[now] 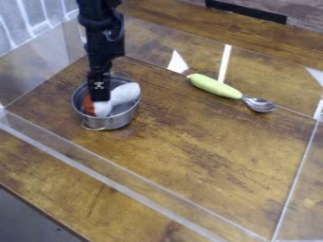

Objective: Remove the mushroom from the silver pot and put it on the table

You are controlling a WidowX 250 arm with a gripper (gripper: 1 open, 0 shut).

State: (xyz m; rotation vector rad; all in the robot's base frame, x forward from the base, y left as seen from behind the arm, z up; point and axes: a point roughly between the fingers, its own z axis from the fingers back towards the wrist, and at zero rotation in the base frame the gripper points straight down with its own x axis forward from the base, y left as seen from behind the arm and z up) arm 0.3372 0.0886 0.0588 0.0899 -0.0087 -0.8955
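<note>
From the camera's view, my gripper (pixel 97 92) points straight down into the silver pot (pixel 106 106), fingers spread wide and closed on nothing. The mushroom (pixel 117 95) lies inside the pot, its red-brown cap under my fingertips and its white stem leaning toward the right rim. The pot sits on the table (pixel 190 161), left of centre. Well to the right lies a metal spoon with a yellow-green handle.

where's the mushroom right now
The mushroom lies in the silver pot at the camera view's left, directly under the open end effector.
</note>
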